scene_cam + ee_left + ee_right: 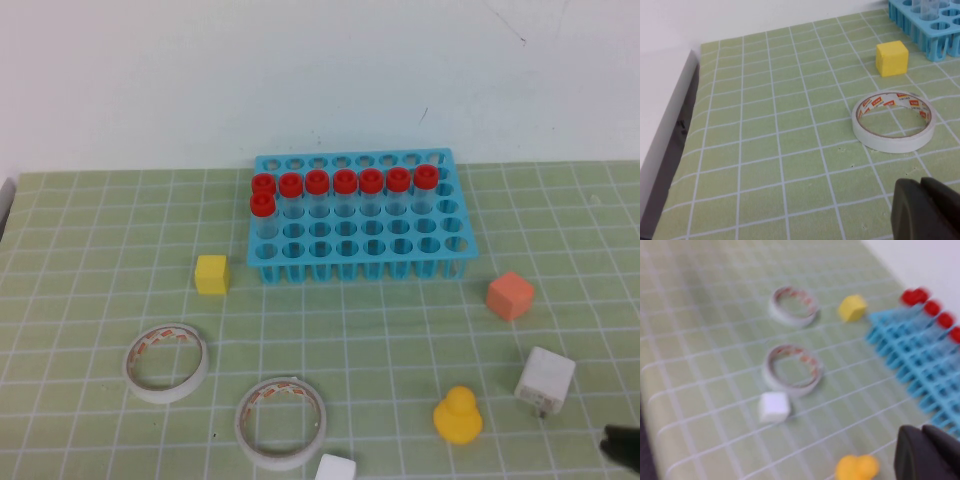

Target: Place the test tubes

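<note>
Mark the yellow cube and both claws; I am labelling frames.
yellow cube (212, 276), high view, centre of front face.
left claw (921, 190), left wrist view, seam between shut fingertips, near the tape roll (890, 143).
right claw (923, 435), right wrist view, seam between shut fingertips, near the duck (856, 468).

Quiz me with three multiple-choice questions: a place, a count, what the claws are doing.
1. The yellow cube lies on which side of the blue plastic rack? A) behind B) left C) right
2. How many red-capped clear test tubes stand in it? A) five B) twelve C) eight
3. The left gripper, near a white tape roll, and right gripper, at the green mat's near right corner, are: A) shut, empty B) open C) gripping tubes
B: it lies off the rack's left end. C: seven in a row plus one. A: jaws closed, nothing between.
</note>
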Tool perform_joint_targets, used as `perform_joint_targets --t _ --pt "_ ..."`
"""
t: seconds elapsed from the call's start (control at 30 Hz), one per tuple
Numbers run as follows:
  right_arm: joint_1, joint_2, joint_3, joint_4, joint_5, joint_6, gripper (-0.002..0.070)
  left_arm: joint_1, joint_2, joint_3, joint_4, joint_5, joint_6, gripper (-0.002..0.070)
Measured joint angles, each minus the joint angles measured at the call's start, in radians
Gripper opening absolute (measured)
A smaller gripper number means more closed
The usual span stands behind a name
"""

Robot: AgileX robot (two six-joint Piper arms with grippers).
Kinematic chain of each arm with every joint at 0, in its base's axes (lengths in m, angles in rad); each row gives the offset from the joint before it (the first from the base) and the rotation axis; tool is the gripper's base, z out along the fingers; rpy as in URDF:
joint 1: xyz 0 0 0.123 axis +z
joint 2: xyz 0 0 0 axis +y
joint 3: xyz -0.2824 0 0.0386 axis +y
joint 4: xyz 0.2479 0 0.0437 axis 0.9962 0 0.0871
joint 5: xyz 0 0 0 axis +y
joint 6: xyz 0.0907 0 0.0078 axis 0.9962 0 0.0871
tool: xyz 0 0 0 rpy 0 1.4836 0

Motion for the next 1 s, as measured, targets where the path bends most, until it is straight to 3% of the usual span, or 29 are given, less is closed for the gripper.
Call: perform_joint_targets --t 0.23,0.5,0.77,1.0 --pt "-0.275 -0.113 0.000 0.164 -0.118 -0.223 -0.0001 0.000 0.000 0.000 0.001 0.000 -0.002 -0.0001" --pt "-0.618 -0.279 0.029 0.281 -0.146 -0.273 -0.0001 0.000 0.000 0.000 0.001 0.000 -0.002 -0.0001" --pt "-0.963 -0.488 0.154 0.448 -0.147 -0.440 -0.0001 0.000 0.000 0.000 0.001 0.002 -0.002 -0.0001" --pt "-1.151 -0.637 0.321 0.525 -0.145 -0.490 -0.0001 0.000 0.000 0.000 0.002 0.002 -0.002 -0.0001"
